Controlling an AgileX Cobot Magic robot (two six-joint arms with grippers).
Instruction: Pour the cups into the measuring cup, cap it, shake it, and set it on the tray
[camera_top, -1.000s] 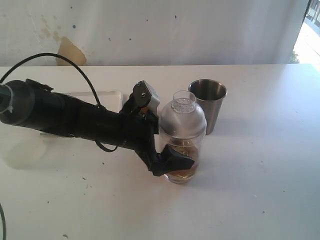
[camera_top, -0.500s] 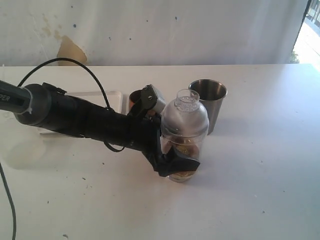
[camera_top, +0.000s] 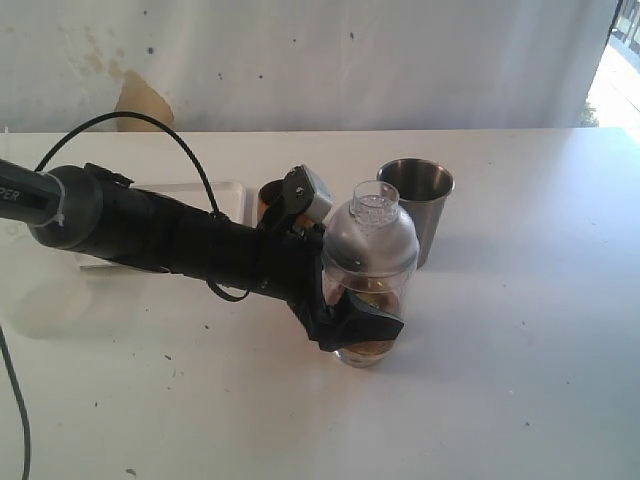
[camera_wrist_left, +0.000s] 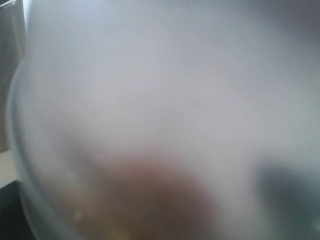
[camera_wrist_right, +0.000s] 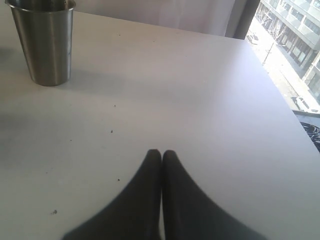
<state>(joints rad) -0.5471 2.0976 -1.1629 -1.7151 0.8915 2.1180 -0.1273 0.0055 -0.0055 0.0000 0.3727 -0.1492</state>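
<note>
One flat white tray lies left, the black left gripper is open around the tall clear plastic measuring cup low, near the steel tumbler, so shaking may, I think, pop its clear dome cap, while the right gripper is pressed together, empty.

Only "PER", cut off, on L arm
</note>
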